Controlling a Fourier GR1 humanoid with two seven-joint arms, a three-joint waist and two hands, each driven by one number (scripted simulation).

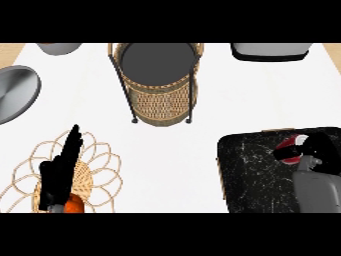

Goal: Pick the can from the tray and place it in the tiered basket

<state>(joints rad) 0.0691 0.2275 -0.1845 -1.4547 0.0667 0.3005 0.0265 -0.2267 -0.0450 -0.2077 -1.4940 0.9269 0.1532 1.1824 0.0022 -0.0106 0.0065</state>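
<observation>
The can (292, 149), red with a white end, is on the black marbled tray (258, 172) at the table's (202, 140) right front, wrapped by the fingers of the right hand (317, 152). Most of the can is hidden by that hand, so its long axis is hard to make out; the can seems to stand upright, its white end up. The tiered basket (158, 80) stands well apart at the back centre, wicker with a dark round top tier that holds nothing visible. At the left front, the left hand (61, 167) rests with straight, released fingers over a woven wicker trivet (62, 175); something orange (73, 205) shows beneath the wrist, cut off. A grey pan (7, 95) sits at the left edge.
</observation>
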